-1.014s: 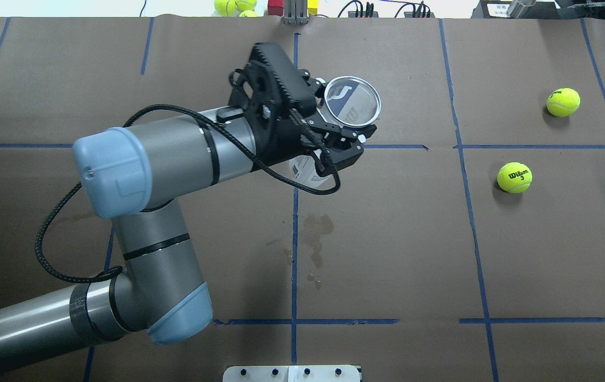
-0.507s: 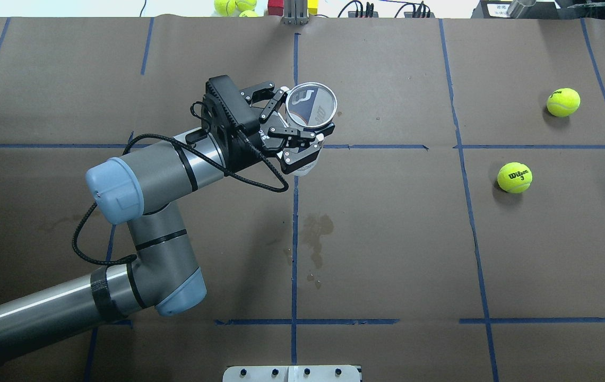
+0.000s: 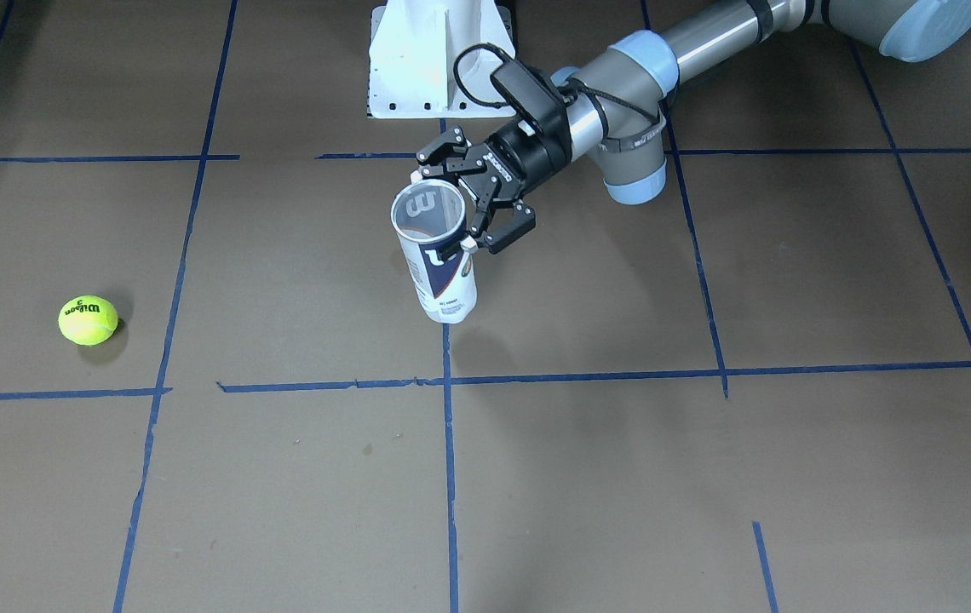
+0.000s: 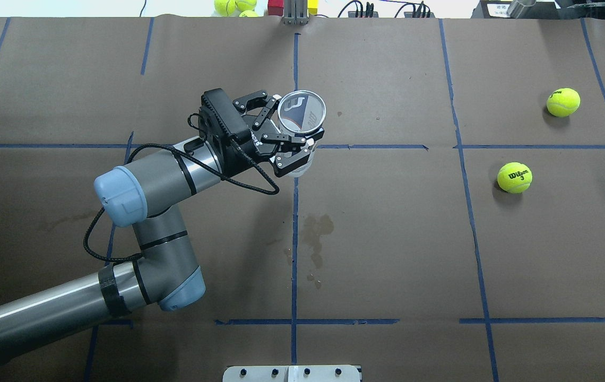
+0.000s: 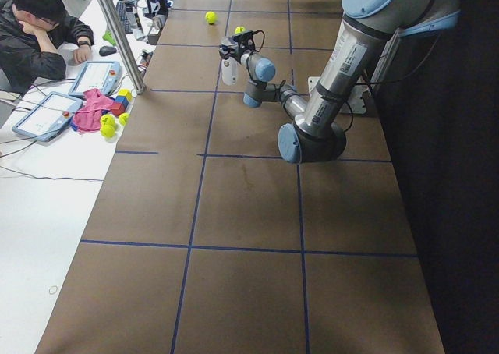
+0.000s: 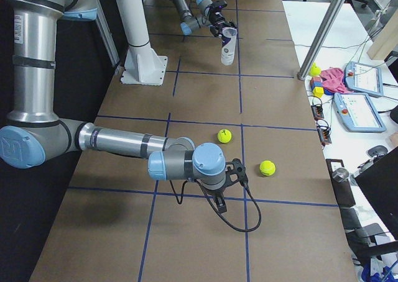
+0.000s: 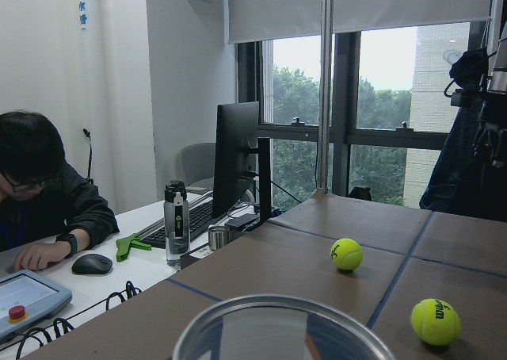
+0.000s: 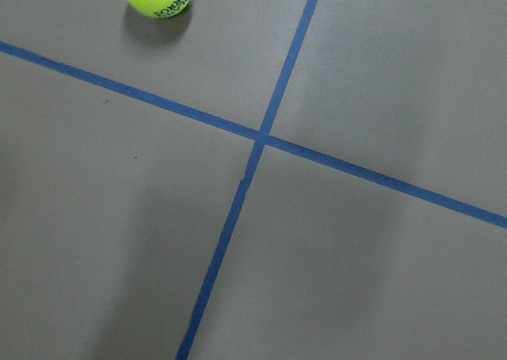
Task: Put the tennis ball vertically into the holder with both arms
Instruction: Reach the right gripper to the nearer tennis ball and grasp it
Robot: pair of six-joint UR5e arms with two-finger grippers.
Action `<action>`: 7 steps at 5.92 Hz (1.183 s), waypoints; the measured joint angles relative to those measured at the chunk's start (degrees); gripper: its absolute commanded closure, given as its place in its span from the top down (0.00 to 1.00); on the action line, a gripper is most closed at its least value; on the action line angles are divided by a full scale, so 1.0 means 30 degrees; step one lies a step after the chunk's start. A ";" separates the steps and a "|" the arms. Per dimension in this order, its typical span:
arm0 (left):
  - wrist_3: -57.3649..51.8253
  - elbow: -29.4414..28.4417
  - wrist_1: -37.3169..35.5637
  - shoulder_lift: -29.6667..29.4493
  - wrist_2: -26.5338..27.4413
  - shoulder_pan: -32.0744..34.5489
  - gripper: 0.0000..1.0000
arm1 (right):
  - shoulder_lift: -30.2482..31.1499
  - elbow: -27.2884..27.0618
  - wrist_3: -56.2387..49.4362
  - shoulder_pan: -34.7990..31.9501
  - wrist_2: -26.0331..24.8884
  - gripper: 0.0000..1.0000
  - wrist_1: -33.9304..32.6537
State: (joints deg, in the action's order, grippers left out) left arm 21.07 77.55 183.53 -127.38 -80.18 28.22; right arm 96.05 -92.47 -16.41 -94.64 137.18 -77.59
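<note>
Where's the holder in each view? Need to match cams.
Front-facing: holder near centre, just above the middle.
Overhead: holder upper centre.
Exterior left: holder far, top centre-left.
Exterior right: holder far, top centre.
Left wrist: holder rim at the bottom edge.
Right wrist: not in it.
Shared landmark: Wilson 3 ball.

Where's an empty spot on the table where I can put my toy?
The big bare stretch of table between the can and the nearest ball, back to the white plate. It's crowded where the left gripper holds the can, and by that ball and the far ball.
</note>
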 measured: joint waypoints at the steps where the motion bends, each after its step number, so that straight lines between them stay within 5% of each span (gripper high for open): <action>1: -0.0003 -0.0826 0.0706 -0.0039 0.0121 -0.0151 0.82 | -0.0616 -0.0008 0.0289 0.0415 0.0143 1.00 -0.0027; 4: 0.0006 -0.1911 0.1931 -0.0113 0.1007 -0.0621 0.82 | -0.2934 -0.0420 0.3973 0.3441 0.1197 1.00 -0.0656; 7: 0.0035 -0.1915 0.2042 -0.0268 0.1148 -0.0675 0.84 | -0.4405 -0.1913 0.9596 0.7426 -0.0430 1.00 -0.0593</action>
State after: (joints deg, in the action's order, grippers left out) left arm 21.18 71.80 189.66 -128.19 -76.74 26.20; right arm 82.83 -98.21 12.38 -72.36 135.89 -79.37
